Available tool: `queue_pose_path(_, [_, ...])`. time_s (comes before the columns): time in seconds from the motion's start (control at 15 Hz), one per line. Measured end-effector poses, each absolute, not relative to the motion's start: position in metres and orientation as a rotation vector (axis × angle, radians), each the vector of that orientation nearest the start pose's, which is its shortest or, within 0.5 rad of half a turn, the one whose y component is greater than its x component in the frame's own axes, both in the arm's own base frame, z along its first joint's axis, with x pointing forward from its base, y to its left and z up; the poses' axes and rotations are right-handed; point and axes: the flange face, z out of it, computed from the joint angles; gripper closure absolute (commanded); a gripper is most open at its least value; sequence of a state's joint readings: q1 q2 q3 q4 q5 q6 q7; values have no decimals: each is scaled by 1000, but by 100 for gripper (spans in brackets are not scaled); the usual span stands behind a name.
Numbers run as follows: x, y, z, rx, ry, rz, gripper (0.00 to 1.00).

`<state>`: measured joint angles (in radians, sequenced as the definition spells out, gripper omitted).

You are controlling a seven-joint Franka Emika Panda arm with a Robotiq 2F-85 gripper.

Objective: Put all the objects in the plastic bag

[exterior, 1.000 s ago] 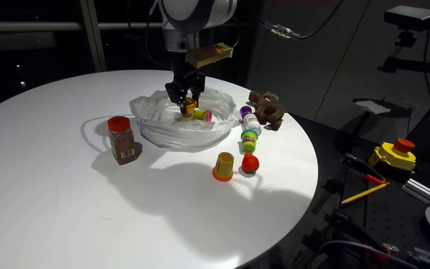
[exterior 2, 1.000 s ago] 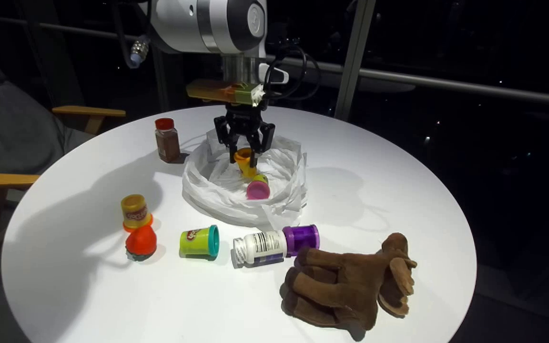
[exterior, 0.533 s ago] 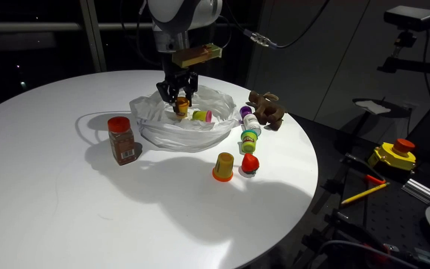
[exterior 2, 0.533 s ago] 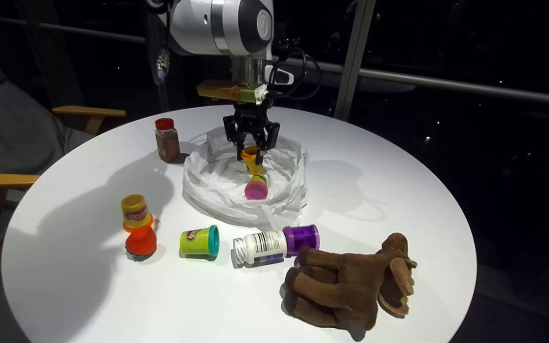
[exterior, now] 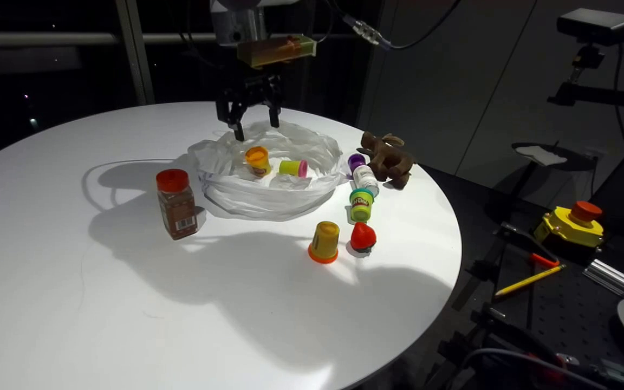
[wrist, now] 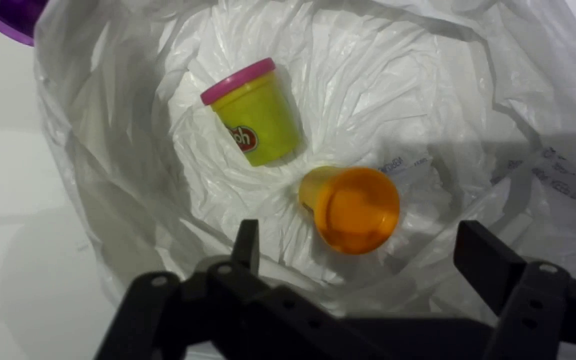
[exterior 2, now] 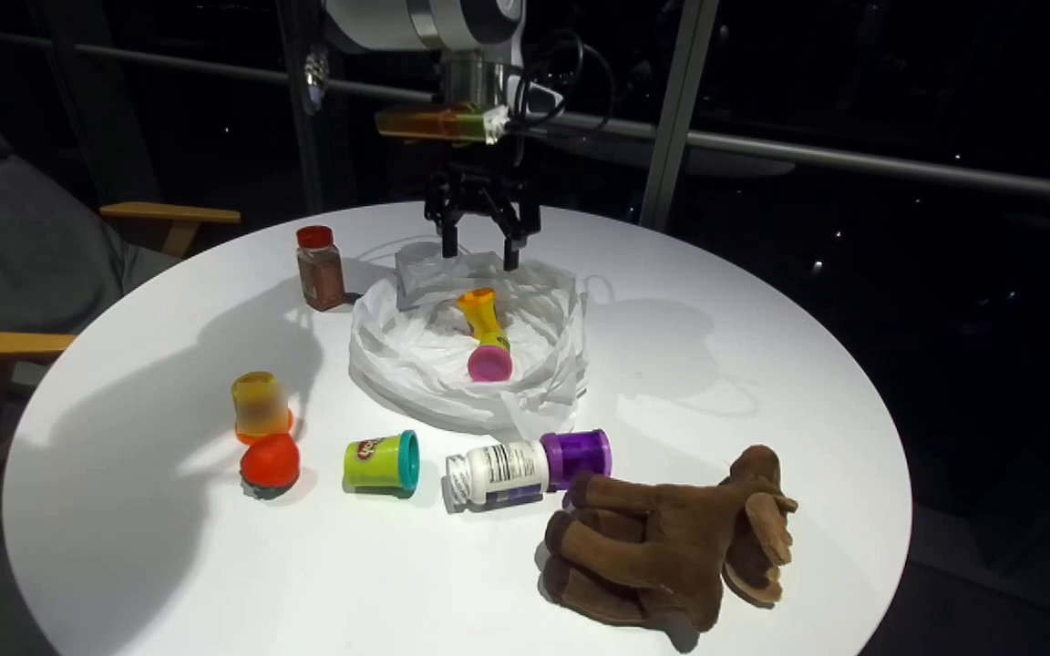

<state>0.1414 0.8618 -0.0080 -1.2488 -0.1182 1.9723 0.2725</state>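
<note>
The white plastic bag (exterior: pixel 271 203) lies spread with its mouth open. Inside it are an orange-lidded tub (wrist: pixel 355 210), leaning a little, and a pink-lidded tub (wrist: pixel 263 122) on its side. Above the bag my gripper (exterior 2: pixel 480 259) hangs open and holds nothing, its fingertips clear of the orange lid. Outside the bag are a red-capped jar (exterior: pixel 177 211), an upturned yellow tub (exterior: pixel 325 241), a red strawberry-like piece (exterior: pixel 363 237), a teal-lidded tub (exterior 2: pixel 379 462), a white bottle (exterior 2: pixel 509 472), a purple tub (exterior 2: pixel 580 457) and a brown plush animal (exterior 2: pixel 680 547).
Everything stands on a round white table (exterior: pixel 128 325). The purple tub touches the white bottle, and the plush lies close to both. In an exterior view a chair (exterior 2: pixel 24 246) stands beyond the table's edge; elsewhere a cart (exterior: pixel 556 303) sits beside it.
My gripper was closed around the orange-lidded tub. It has let go and risen off it, and the tub now stands free in the bag beside the pink-lidded one.
</note>
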Motion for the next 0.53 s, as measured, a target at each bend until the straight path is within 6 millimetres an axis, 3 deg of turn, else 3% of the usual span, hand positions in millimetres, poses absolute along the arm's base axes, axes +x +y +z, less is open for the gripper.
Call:
queue_pose_path(0.13, [727,103,262,-3267,125,143,1])
queue_pose_path(0.33, [700,125,298,-3260,68,138,0])
queue_pose_path(0.53, [662,154,310,-3249,-27,181,0])
